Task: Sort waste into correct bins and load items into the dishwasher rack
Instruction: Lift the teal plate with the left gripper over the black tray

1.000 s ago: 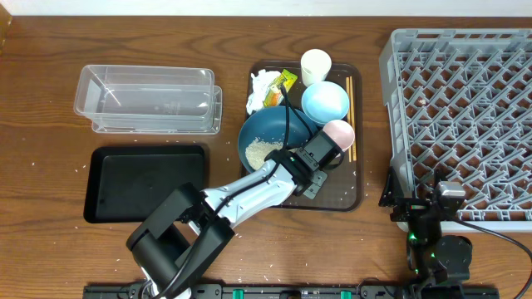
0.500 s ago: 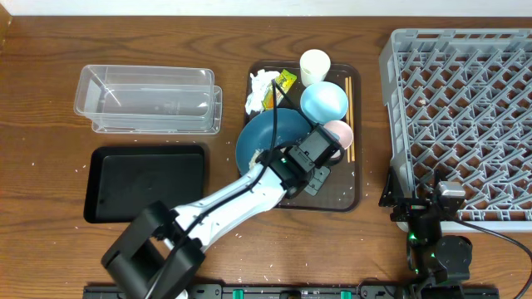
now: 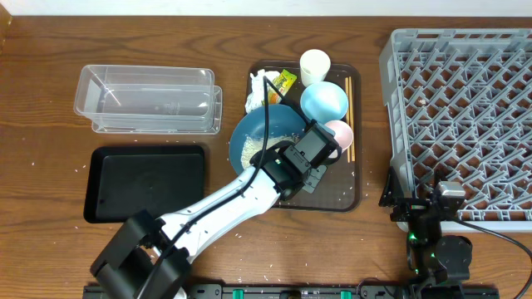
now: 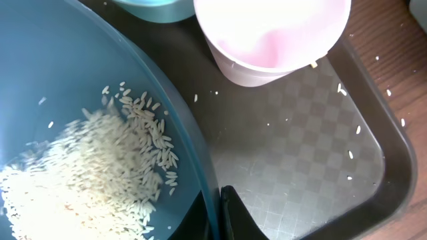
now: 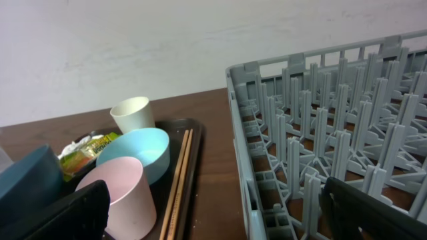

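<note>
My left gripper (image 3: 293, 156) is shut on the right rim of the dark-blue bowl (image 3: 259, 134), which is tilted above the dark-brown serving tray (image 3: 342, 198). In the left wrist view the bowl's rim (image 4: 200, 160) runs between my fingers, and the rice (image 4: 87, 180) lies heaped low in the bowl. The pink cup (image 3: 339, 133), light-blue bowl (image 3: 325, 101), white cup (image 3: 315, 65), chopsticks (image 3: 350, 104), tissue (image 3: 261, 90) and wrapper (image 3: 286, 80) sit on the tray. My right gripper (image 5: 213, 213) is open and empty at the grey rack's (image 3: 465, 116) front-left corner.
The clear tub (image 3: 150, 100) stands at the back left, with the black tray (image 3: 145, 183) in front of it. Loose rice grains dot the serving tray floor (image 4: 300, 153) and the table near the front edge.
The dark-blue bowl has been raised and tipped by its right rim and has shifted left and back. The rice has slid inside it. The right arm has not moved.
</note>
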### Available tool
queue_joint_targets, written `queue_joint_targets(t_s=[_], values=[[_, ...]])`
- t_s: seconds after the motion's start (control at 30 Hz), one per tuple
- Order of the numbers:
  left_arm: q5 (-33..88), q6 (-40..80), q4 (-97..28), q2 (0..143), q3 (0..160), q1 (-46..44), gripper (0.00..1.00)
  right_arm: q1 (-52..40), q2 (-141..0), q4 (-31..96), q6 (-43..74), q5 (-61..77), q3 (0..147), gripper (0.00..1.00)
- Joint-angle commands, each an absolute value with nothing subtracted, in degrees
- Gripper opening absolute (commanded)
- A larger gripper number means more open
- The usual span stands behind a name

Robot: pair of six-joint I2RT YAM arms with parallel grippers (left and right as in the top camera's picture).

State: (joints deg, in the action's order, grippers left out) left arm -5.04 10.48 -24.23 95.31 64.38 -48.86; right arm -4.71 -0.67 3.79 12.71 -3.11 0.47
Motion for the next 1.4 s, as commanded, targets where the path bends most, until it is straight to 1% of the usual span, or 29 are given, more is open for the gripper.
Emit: queue_joint_targets(t_s=[0.0,0.17,0.23,0.4,0.5,0.63,0.77,0.87,1.1,1.37], values=[[-7.38,10.17,-24.32,91.77,64.10,-48.56,0.06,-4.29,-0.32,3.88,11.92,-3.62,0.32,0.99],[-7.40,10.24,-24.32,87.48,64.10,-47.42,0.06,-4.32,-0.32,3.88,11.92,-3.62,0.32,0.99],[-7.64,12.01,-24.40,85.41,64.10,-45.78,0.06,-4.29,-0.32,3.88,11.92,-3.62,0.32,0.99],[-7.55,18.65,-25.21,80.09,64.10,-38.22,0.06,-4.29,-0.32,3.88,11.92,-3.62,0.32,0.99],[-7.25,20.10,-26.63,77.62,64.10,-33.15,0.06,-4.29,-0.32,3.88,11.92,-3.62,0.32,0.99],[-3.29,22.13,-28.99,75.37,64.10,-26.44,0.06,-4.29,-0.32,3.88,11.92,-3.62,0.32,0.99],[2.11,26.59,-30.98,74.83,64.07,-20.14,0.06,-4.29,-0.32,3.88,11.92,-3.62,0.32,0.99],[5.69,28.01,-31.83,74.85,64.07,-16.51,0.06,-4.29,-0.32,3.88,11.92,-3.62,0.32,0.99],[8.16,33.15,-35.42,74.85,64.07,-9.37,0.06,-4.29,-0.32,3.88,11.92,-3.62,0.32,0.99],[25.17,33.36,-36.88,74.83,64.07,0.56,0.06,-4.29,-0.32,3.88,11.92,-3.62,0.32,0.99]])
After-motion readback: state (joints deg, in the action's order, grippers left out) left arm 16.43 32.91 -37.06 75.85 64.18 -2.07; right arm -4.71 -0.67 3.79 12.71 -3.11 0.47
